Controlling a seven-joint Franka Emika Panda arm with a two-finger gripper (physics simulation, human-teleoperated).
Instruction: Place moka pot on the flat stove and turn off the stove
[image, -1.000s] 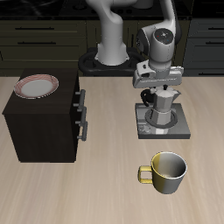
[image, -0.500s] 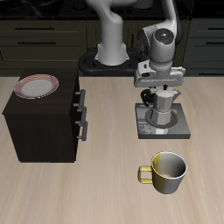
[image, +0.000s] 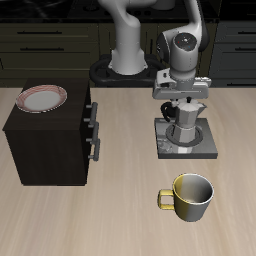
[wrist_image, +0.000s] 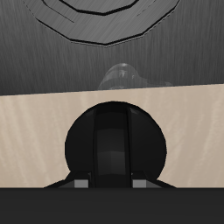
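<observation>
Nothing has shifted: the gripper (image: 183, 100) stays at the stove's knob, behind the moka pot (image: 184, 122), grip unclear; knob-turning comes next.

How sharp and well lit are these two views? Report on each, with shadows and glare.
Exterior view: evenly lit, sharp, no glare; no clear shadows beside the cabinet or under the mug; the moka pot on the stove reads clearly. Wrist view: dim; a dark round part fills much of it; the stove's burner ring is cropped, with faint highlights.
</observation>
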